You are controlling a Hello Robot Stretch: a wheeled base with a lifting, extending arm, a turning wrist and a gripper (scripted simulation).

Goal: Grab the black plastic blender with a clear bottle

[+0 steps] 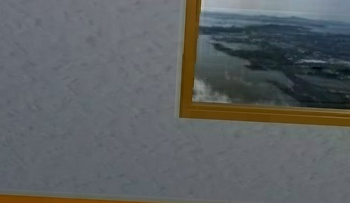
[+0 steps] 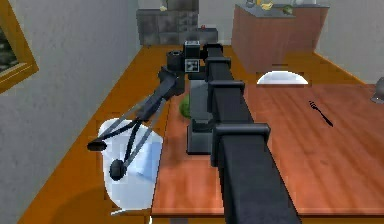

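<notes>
One blender, dark base, paler top: upright on the wooden table, centre frame in the arm side view, just left of the arm. One small green thing beside it. One fork, right of centre. One framed picture, upper right of the forward view.

Gripper lower left, fingers slanting down off the table edge over one white shape. Jaw gap: cannot tell. Held or not: cannot tell.
</notes>
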